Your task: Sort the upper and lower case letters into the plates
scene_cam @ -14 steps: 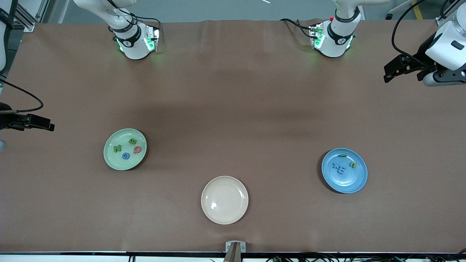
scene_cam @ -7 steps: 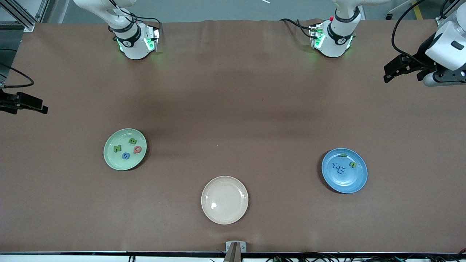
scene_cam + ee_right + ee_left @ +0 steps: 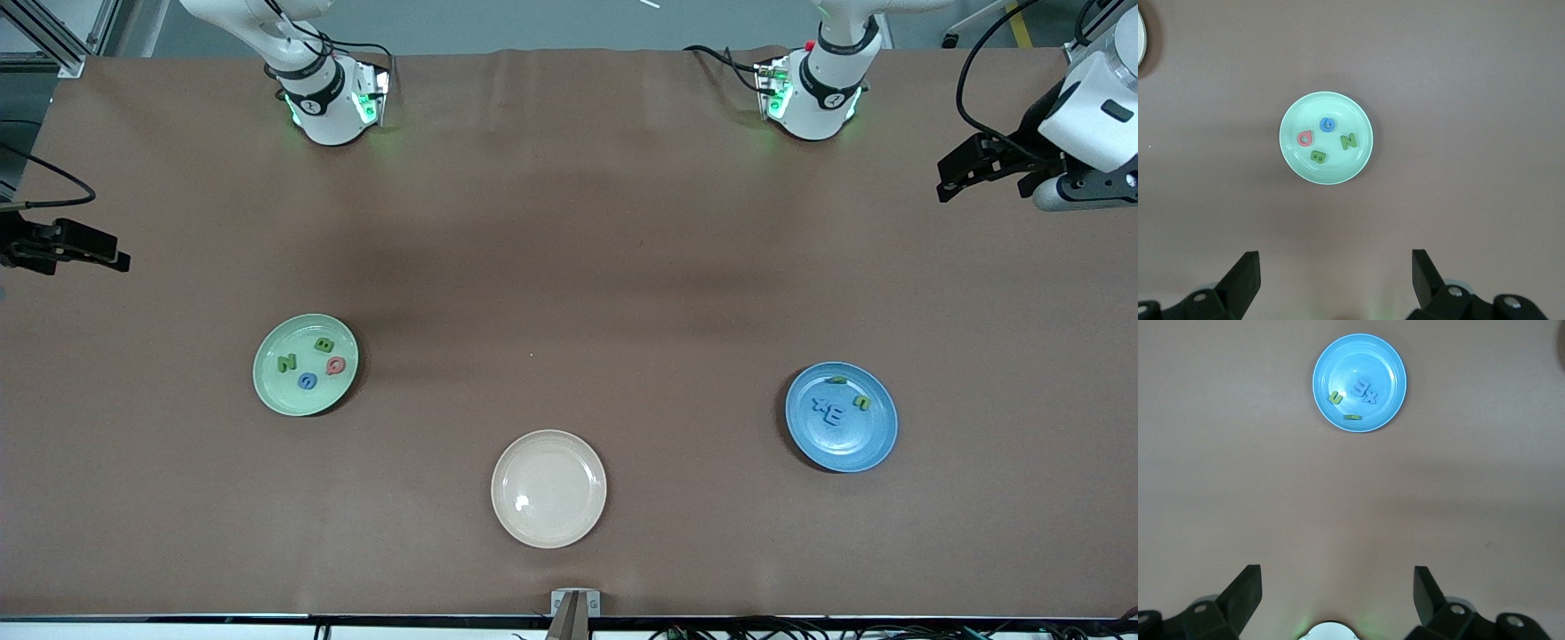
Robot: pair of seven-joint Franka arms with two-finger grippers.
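Note:
The mint green plate (image 3: 271, 387) holds a green B (image 3: 324, 344), a green N (image 3: 285, 363), a red letter (image 3: 335, 365) and a blue letter (image 3: 308, 381). The blue plate (image 3: 853, 444) toward the left arm's end holds two blue letters (image 3: 829, 412) and two green ones (image 3: 861, 403). My right gripper (image 3: 120, 260) hangs open and empty high over the table's edge at its own end, looking down on the mint plate (image 3: 1298, 117). My left gripper (image 3: 949, 178) is open and empty too, high over its end, with the blue plate (image 3: 1378, 360) in its view.
A cream-beige plate (image 3: 548, 488) with nothing on it lies between the two plates, nearer to the front camera. The two arm bases (image 3: 329, 107) (image 3: 813, 102) stand along the table's back edge. Brown cloth covers the whole table.
My right gripper has pulled back from the mint plate toward the base side of the table's end, then drifted slightly inward. The left arm, plates and letters have not moved.

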